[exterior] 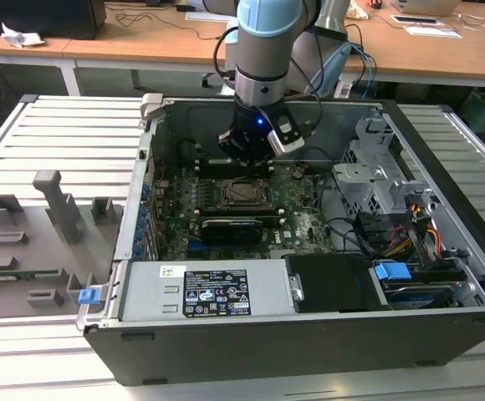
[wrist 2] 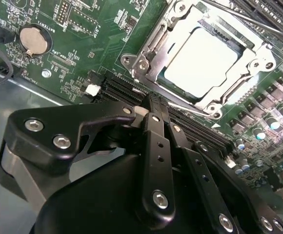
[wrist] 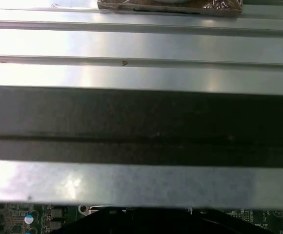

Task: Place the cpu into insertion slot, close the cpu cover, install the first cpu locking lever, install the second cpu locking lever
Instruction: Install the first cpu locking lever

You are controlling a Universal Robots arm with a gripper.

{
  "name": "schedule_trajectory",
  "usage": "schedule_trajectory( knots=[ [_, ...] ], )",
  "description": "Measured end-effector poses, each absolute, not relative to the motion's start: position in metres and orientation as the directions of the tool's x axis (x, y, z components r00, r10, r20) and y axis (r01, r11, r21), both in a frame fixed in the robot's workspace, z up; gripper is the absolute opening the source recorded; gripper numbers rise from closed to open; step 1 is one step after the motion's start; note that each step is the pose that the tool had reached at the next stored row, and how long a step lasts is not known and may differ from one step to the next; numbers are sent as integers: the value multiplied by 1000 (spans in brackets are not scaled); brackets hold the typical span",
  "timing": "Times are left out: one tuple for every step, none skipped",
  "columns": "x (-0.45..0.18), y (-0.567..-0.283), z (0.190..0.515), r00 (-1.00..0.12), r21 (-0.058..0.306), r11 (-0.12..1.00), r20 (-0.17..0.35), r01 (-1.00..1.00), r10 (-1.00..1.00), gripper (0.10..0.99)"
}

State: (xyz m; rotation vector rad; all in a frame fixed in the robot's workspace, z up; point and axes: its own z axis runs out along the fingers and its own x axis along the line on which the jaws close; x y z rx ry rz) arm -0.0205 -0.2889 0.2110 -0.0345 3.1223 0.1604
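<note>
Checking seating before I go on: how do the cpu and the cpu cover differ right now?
The cpu is a solid, pale silver square; the cpu cover is an open grey metal frame. The cpu sits inside the window; the cpu cover lies around it. Both lie flat on the board.

Even daylight lit the scene; glare whitened the cpu (wrist 2: 200,61) and the case wall (wrist: 141,46).

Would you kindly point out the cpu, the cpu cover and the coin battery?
cpu (wrist 2: 203,61), second wrist view, middle of its metal face.
cpu cover (wrist 2: 153,57), second wrist view, frame edge.
coin battery (wrist 2: 33,40), second wrist view, centre.
</note>
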Motion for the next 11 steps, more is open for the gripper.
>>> schedule_trajectory(
  knots=[
    [-20, -289, 210, -1000, 102, 995, -16, -23, -21, 106],
    [-20, -289, 207, -1000, 100, 995, -16, -23, -21, 106],
    [-20, -289, 204, -1000, 91, 996, -16, -23, -21, 106],
    [-20, -289, 203, -1000, 87, 996, -16, -23, -22, 106],
    [-20, -289, 203, -1000, 88, 996, -16, -23, -21, 106],
    [-20, -289, 203, -1000, 88, 996, -17, -23, -21, 106],
    [-20, -289, 203, -1000, 88, 996, -16, -23, -22, 106],
    [-20, -289, 204, -1000, 87, 996, -16, -23, -22, 106],
    [-20, -289, 204, -1000, 87, 996, -16, -23, -22, 106],
    [-20, -289, 204, -1000, 87, 996, -16, -23, -22, 106],
    [-20, -289, 205, -1000, 87, 996, -16, -23, -21, 106]
  ],
)
